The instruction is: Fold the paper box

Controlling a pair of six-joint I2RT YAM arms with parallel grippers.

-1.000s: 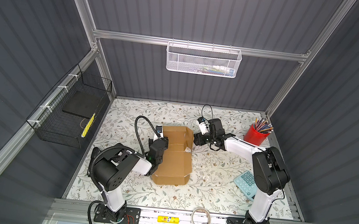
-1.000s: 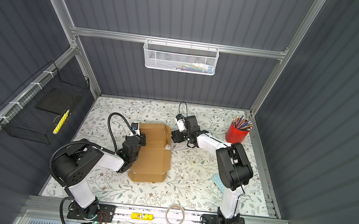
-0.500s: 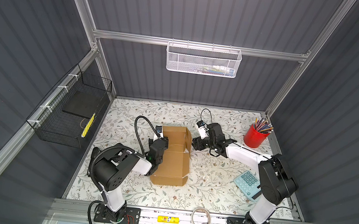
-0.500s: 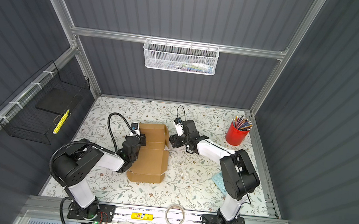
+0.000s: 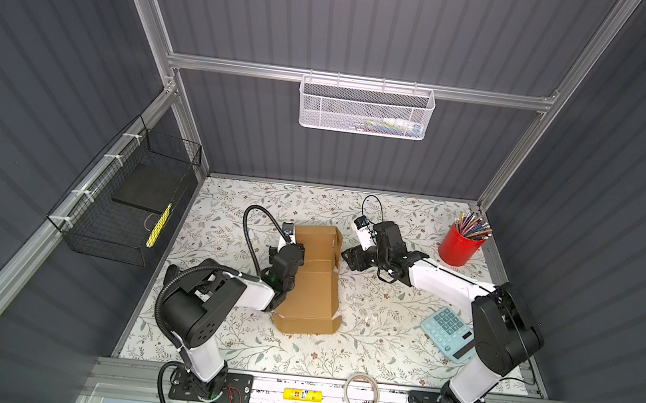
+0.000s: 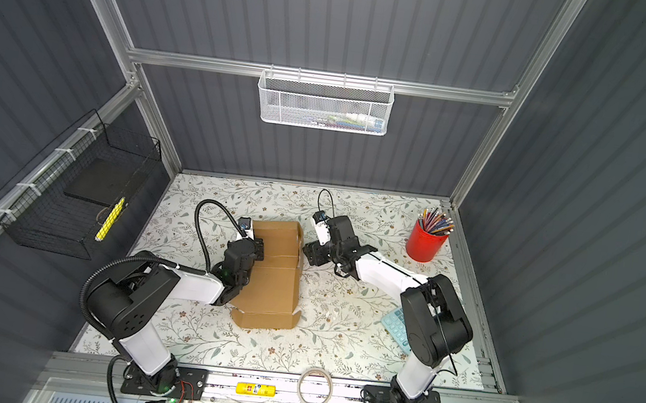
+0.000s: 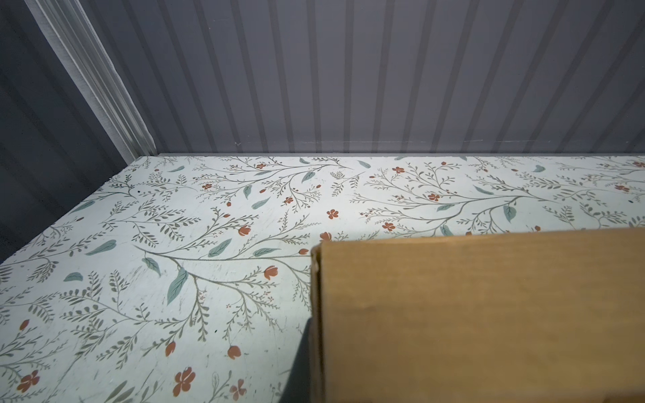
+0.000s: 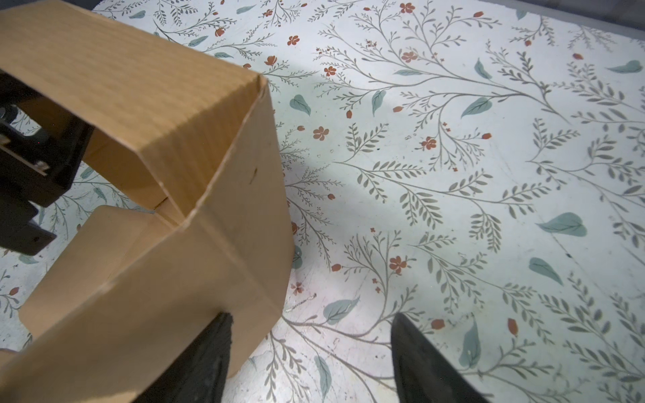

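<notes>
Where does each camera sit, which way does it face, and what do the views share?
Both top views: high in front, looking down on the table; left arm and right arm show.
Left wrist: low, facing the back wall past the paper box; no robot part.
Right wrist: looking down at the box corner; right gripper open.
Shared: every view shows the box.

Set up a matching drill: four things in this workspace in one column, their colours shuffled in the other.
Things:
1. box
2. cup
3. calculator
4. mesh basket

Colours:
A. red
B. brown
C. white
D. light blue

Pairs: 1-B, 2-A, 3-D, 4-C
</notes>
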